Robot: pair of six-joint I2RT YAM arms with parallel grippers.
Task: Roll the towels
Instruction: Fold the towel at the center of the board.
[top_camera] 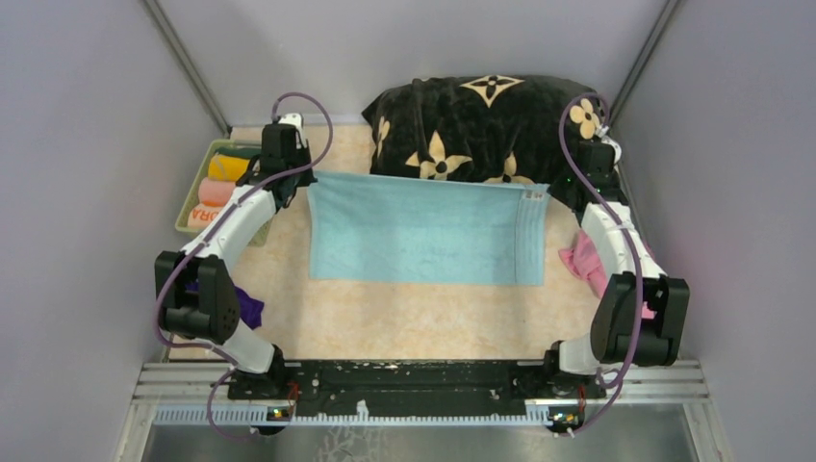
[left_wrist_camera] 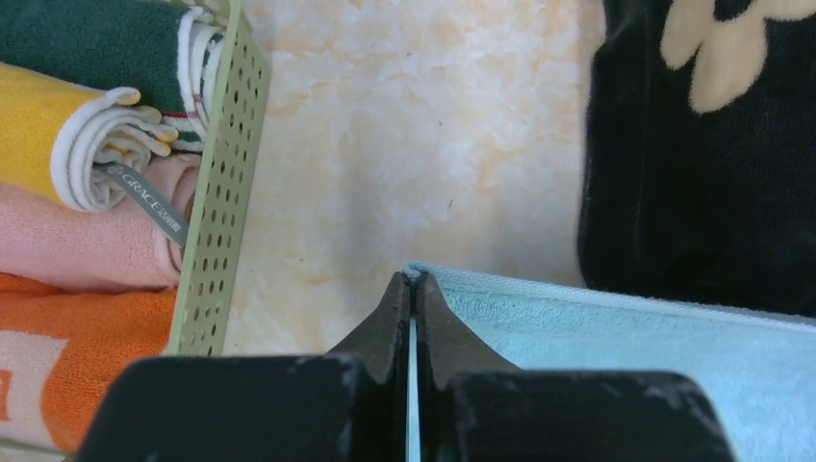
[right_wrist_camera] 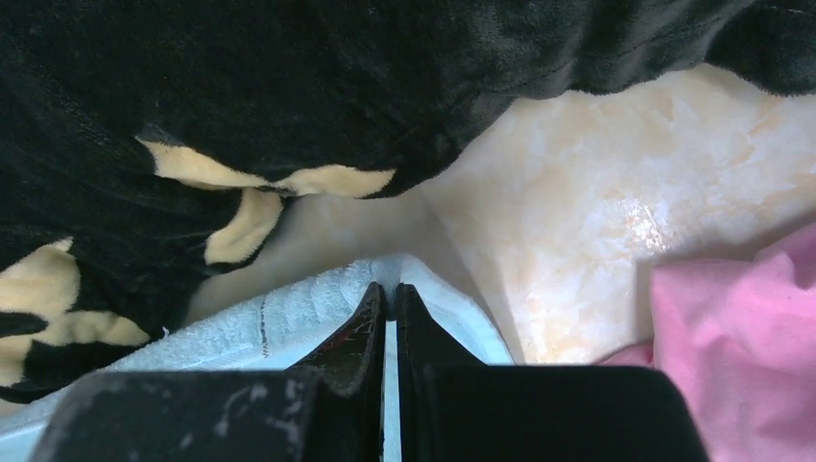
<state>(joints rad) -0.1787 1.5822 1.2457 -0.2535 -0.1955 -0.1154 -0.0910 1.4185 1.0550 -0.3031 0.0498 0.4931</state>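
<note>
On the pale marbled table (top_camera: 423, 318) the blue towel (top_camera: 428, 231) lies spread mid-table. The left gripper (left_wrist_camera: 414, 281) and right gripper (right_wrist_camera: 388, 289) each pinch a far corner. They should move together, with the edge taut.

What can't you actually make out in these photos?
Top view: left arm hides most of the purple towel; right arm overlaps the pink towel.
Left wrist view: the orange towel has its lettering cut off by the frame edge.
Wrist views: the left end effector and right end effector block most of the light blue towel.
</note>
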